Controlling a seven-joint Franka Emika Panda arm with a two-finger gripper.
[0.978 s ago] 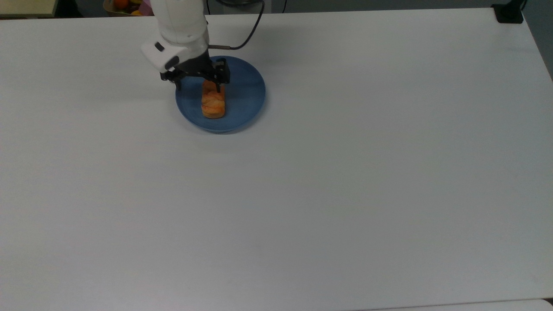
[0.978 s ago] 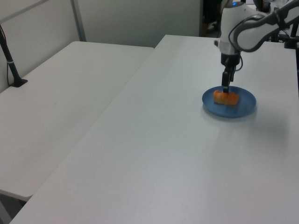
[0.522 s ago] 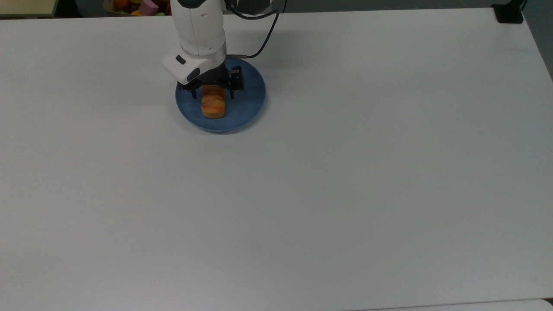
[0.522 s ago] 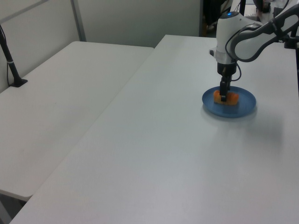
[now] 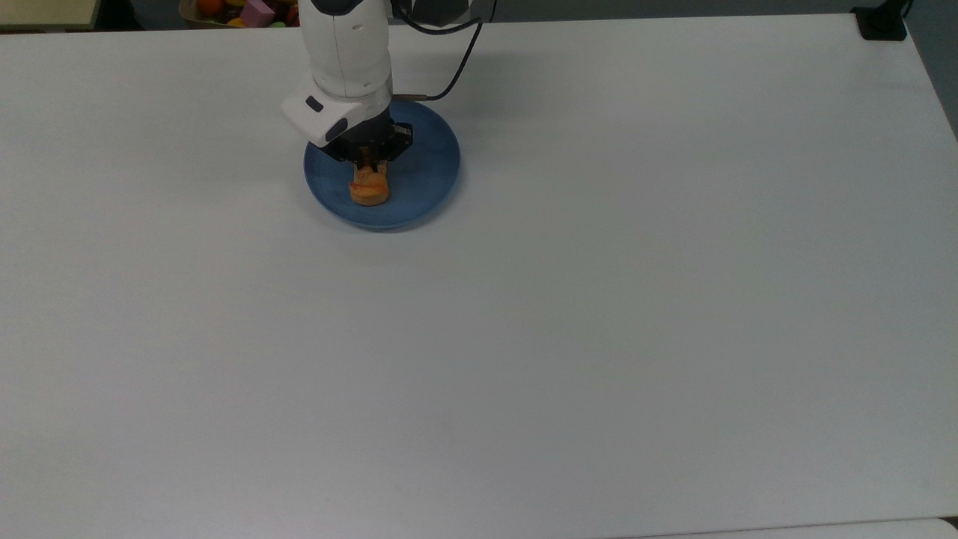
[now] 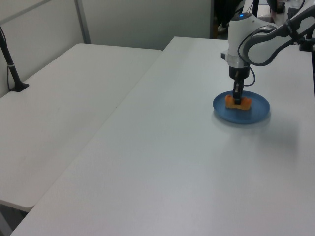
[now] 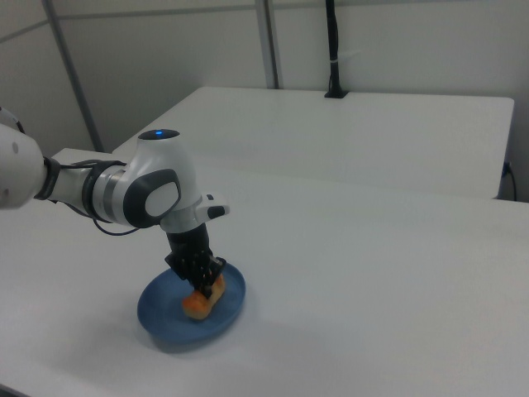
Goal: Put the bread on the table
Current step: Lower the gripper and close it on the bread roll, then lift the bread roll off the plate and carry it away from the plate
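The golden-orange bread (image 5: 369, 192) lies on a round blue plate (image 5: 426, 168) at the back left of the white table (image 5: 599, 299) in the top view. My gripper (image 5: 367, 166) comes straight down over the loaf's far half, its black fingers shut on the bread's sides. The arm's white wrist hides the loaf's far end. In the left view the gripper (image 6: 237, 101) pinches the middle of the bread (image 6: 245, 103) on the plate (image 6: 258, 112). The right view has the gripper (image 7: 207, 284) pressed onto the bread (image 7: 197, 305), which rests on the plate (image 7: 161, 313).
A black clamp (image 5: 882, 22) sits at the table's far right corner in the top view, and coloured toys (image 5: 254, 10) lie beyond the far edge. A second white table (image 6: 64, 98) adjoins on the left view's left, carrying a black post (image 6: 11, 64).
The gripper shifted slightly sideways over the bread, came down with its fingers either side of the loaf, then shut on it. The bread stays on the plate.
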